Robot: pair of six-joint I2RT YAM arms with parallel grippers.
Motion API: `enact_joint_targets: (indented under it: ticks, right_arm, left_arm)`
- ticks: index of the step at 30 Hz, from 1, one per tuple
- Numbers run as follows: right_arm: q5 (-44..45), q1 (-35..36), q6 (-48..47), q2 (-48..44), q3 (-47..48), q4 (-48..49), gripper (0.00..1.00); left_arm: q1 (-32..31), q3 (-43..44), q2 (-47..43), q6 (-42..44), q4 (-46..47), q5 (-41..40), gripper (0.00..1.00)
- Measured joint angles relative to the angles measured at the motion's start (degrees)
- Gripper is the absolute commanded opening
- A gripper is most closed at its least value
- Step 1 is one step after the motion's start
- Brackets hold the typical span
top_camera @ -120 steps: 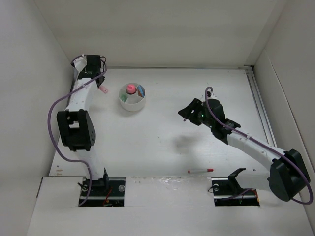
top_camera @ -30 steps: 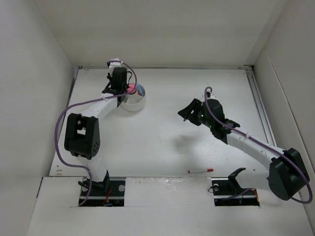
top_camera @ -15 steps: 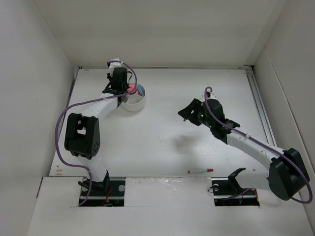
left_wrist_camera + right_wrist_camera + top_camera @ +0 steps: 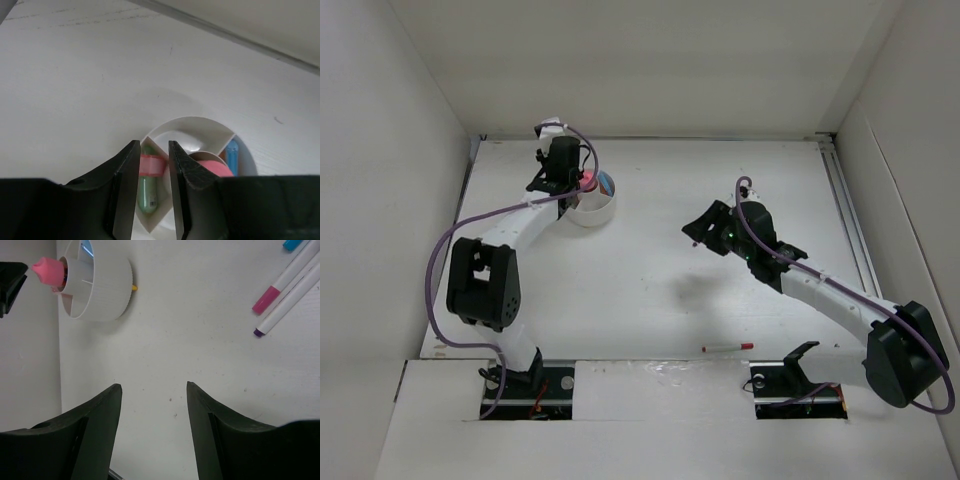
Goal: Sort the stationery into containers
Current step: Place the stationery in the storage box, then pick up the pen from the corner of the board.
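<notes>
The white cup (image 4: 596,210) sits near the desk's (image 4: 650,290) far left corner, close under the back wall. The left gripper (image 4: 152,150) hangs over it, fingers narrowly apart on either side of the pink piece (image 4: 149,175), which lies with a green tube in one compartment. I cannot tell whether they pinch it. The right gripper (image 4: 154,387) hovers mid-desk, fingers wide apart on nothing, open surface beneath. A red-capped pen (image 4: 728,347) lies by the near edge.

One cup (image 4: 107,290); four loose pens (image 4: 266,298) (one red-capped (image 4: 728,347)); four items (image 4: 48,271) inside.
</notes>
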Motion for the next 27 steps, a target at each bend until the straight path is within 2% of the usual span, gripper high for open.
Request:
enact_joint_targets:
  ticks: [3,5,8,9,11,14,21,27]
  right_arm:
    - [0.72,0.00,-0.07,-0.04,0.00,0.00,0.50]
    - [1.60,0.02,-0.28,-0.20,0.00,-0.07,0.26]
    - [3.93,0.00,-0.31,-0.85,0.00,-0.39,0.03]
    - [4.76,0.00,-0.35,-1.05,0.00,-0.46,0.00]
    - [6.64,0.00,-0.15,-1.33,0.00,-0.79,0.00]
    - [9.73,-0.22,-0.04,-1.27,0.00,-1.49,0.00]
    - [16.52,-1.36,1.70,2.34,1.77,-7.69,0.00]
    - [19.08,0.20,4.66,2.23,2.51,-20.31,0.10]
  left_arm:
    - [-1.05,-0.39,-5.27,-3.41,-1.60,0.74,0.23]
    - [-1.66,-3.13,-11.32,-6.64,-0.55,2.47,0.22]
    - [-2.14,-13.46,-24.90,-11.19,5.16,7.08,0.20]
    - [-2.25,-16.94,-29.18,-12.46,6.40,8.37,0.18]
    - [-2.54,-24.20,-36.83,-14.93,9.33,11.45,0.15]
    - [-2.84,-31.87,-42.95,-17.49,11.54,16.09,0.11]
    - [-3.34,-45.66,-48.65,-20.20,13.81,27.76,0.10]
    - [-3.34,-51.69,-50.14,-20.52,20.50,39.65,0.12]
